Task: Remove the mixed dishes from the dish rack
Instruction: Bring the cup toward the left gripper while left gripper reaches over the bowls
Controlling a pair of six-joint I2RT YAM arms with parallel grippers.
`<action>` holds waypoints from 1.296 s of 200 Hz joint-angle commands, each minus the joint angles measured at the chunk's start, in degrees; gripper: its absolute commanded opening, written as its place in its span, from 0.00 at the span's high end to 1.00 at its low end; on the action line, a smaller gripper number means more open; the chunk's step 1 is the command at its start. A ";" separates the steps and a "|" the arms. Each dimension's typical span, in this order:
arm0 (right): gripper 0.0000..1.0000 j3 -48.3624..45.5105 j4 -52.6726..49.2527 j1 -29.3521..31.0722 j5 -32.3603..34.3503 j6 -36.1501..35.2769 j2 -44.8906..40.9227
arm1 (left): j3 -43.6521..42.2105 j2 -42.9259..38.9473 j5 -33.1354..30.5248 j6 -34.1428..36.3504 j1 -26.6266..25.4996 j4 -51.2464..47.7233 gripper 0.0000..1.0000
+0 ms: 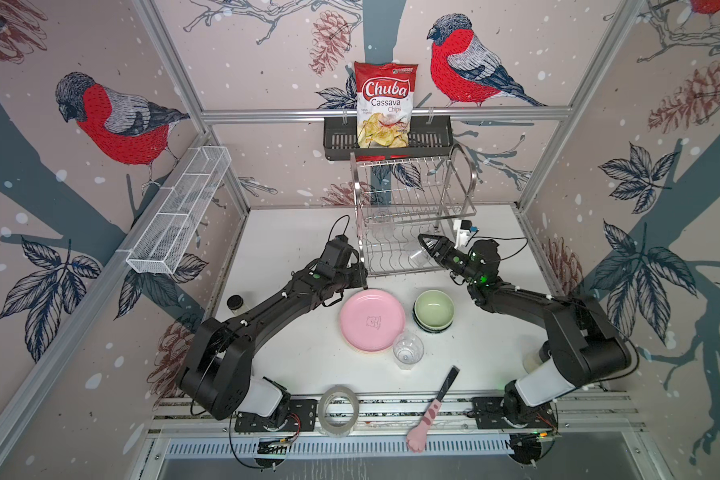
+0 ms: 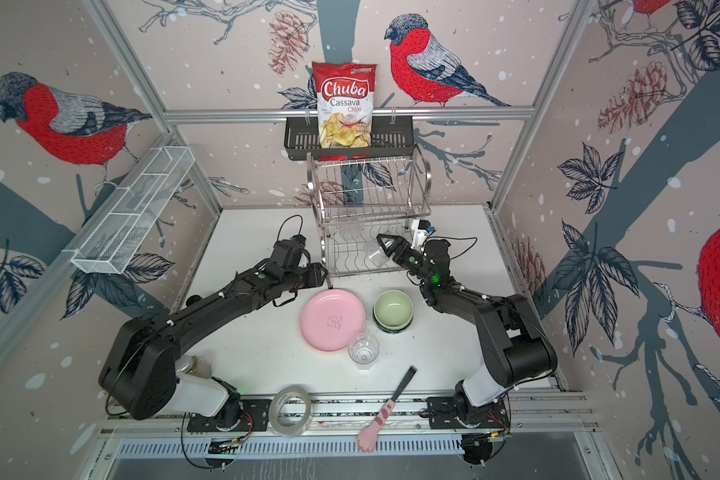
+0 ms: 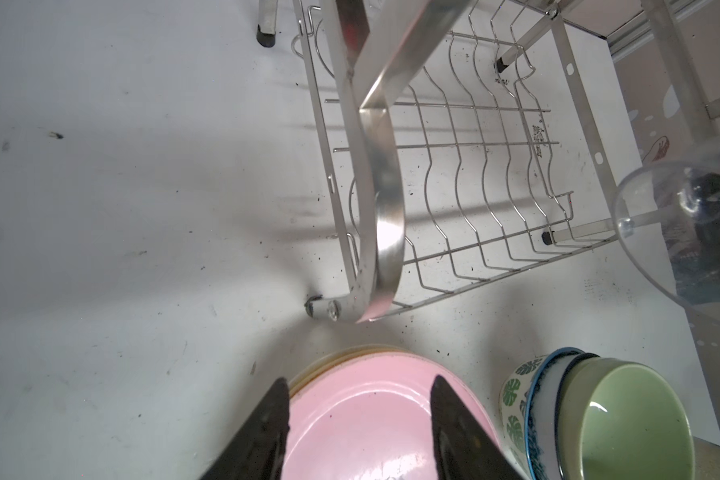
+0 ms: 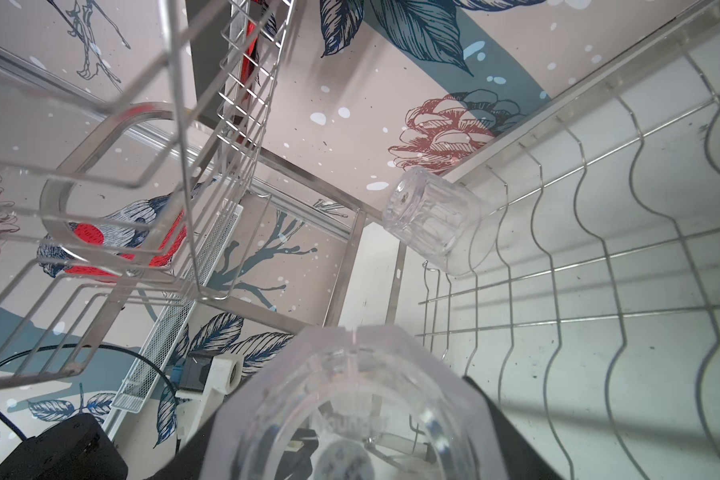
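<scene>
Your left claw (image 3: 358,380) hangs released, jaws apart with nothing between them, over the far rim of the pink plate (image 3: 358,419). That plate tops a stack near the middle of the table (image 1: 292,340). Two paler rims (image 3: 308,376), tan-yellow and cream, show under it, so count three plates down. Just beside the stack, toward the table's right edge, three bowls sit nested: the pale green bowl (image 3: 624,419) innermost, the blue-patterned bowl (image 3: 537,419) around it, the leaf-print bowl (image 3: 512,399) outermost. One clear glass (image 1: 408,351) stands at the stack's near rim. Your right claw (image 1: 427,243) is grasping a second glass (image 1: 417,258) over the front right of the lower shelf of the dish rack (image 3: 385,232), which stands at the table's far edge. You cannot tell from these views whether that glass is clear of the wires. Deeper on the same shelf a third glass (image 4: 433,220) stands upside down on the wires, untouched. The upper shelf looks bare. By that count seven of nine dishes are out, one is in hand and one is left, so you are probably near the end.
</scene>
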 commanded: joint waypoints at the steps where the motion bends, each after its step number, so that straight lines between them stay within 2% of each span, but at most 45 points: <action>1: 0.75 -1.94 1.80 0.14 0.54 -0.19 -2.78 | -0.75 -1.95 -0.86 -1.57 -1.15 0.11 0.43; 108: 0.75 -12.12 -5.08 2.24 4.04 -1.68 -19.56 | -4.76 -12.77 -8.22 -7.06 -12.02 -1.66 0.42; 149: 0.75 -15.84 -7.57 2.34 4.48 -1.86 -25.23 | -5.42 -13.11 -8.33 -9.51 -17.08 0.89 0.40; 199: 0.75 -18.27 -12.97 2.12 5.73 -2.89 -30.98 | -2.91 -10.12 -9.04 -9.19 -24.59 5.20 0.24; 208: 0.75 -18.52 -13.73 2.02 5.84 -3.02 -31.55 | -2.84 -9.74 -8.77 -9.05 -25.60 6.27 0.06; 211: 0.75 -18.61 -13.91 1.99 5.92 -2.94 -31.77 | -2.88 -9.64 -8.83 -8.99 -25.94 6.55 0.03; 259: 0.75 -20.31 -13.25 1.56 6.68 -0.70 -32.60 | -4.07 -10.09 -6.83 -6.62 -27.47 9.47 0.02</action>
